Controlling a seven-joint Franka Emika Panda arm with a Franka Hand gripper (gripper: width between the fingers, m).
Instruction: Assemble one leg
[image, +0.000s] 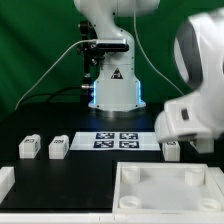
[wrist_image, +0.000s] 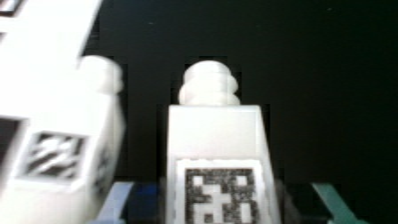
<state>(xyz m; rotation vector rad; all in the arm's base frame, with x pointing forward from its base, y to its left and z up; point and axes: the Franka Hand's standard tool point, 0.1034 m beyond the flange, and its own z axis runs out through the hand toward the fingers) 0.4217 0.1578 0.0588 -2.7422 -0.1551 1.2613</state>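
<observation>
In the wrist view one leg, a small white block with a rounded peg on top and a black-and-white marker on its face, stands between my fingers. My gripper is open. Its fingers stand on either side of the leg with a gap on each side. A second leg stands close beside it. In the exterior view my gripper is low over the table at the right, with one leg showing under it. Two more legs stand at the left.
The marker board lies in the middle in front of the robot base. The large white square tray-like part lies at the front right. Another white part shows at the front left edge.
</observation>
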